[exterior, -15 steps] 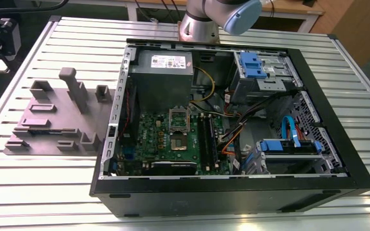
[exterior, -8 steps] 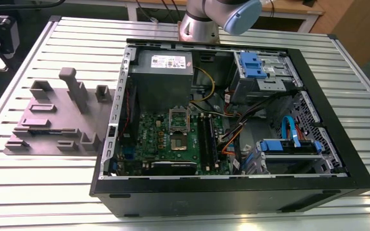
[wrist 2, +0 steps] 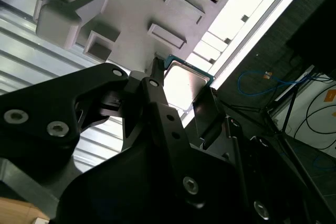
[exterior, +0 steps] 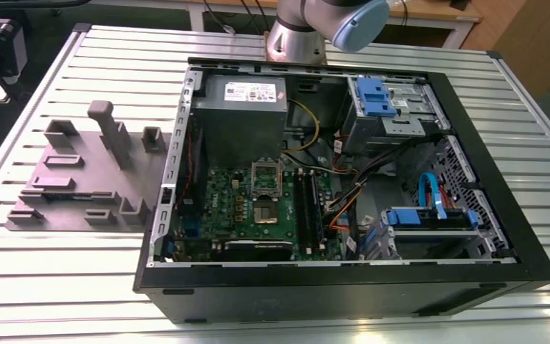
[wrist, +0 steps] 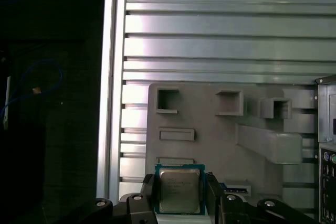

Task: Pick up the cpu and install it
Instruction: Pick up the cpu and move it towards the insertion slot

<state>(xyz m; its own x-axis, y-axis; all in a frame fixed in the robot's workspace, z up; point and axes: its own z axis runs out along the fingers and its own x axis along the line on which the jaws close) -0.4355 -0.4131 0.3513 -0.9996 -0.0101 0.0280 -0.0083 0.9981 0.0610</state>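
Note:
The cpu [wrist: 179, 191] is a small square chip with a shiny metal top and a thin dark rim. It sits between my gripper's [wrist: 180, 195] two black fingers, which press on two opposite edges of it. In the second wrist view the cpu [wrist 2: 184, 83] shows from a low angle, held by the gripper [wrist 2: 184, 95] well above the grey parts holder [wrist 2: 131, 9]. In the exterior view the motherboard's cpu socket [exterior: 264, 192] lies uncovered inside the open computer case [exterior: 351, 287], and part of the arm [exterior: 323, 25] rises behind the case.
The grey parts holder [exterior: 74, 179] with its slots and upright posts lies on the slatted metal table [exterior: 65, 272], at the exterior view's left of the case. Cables, blue drive bays [exterior: 385, 100] and a power supply [exterior: 241, 97] crowd the case. The table edge [wrist: 110, 103] borders dark floor.

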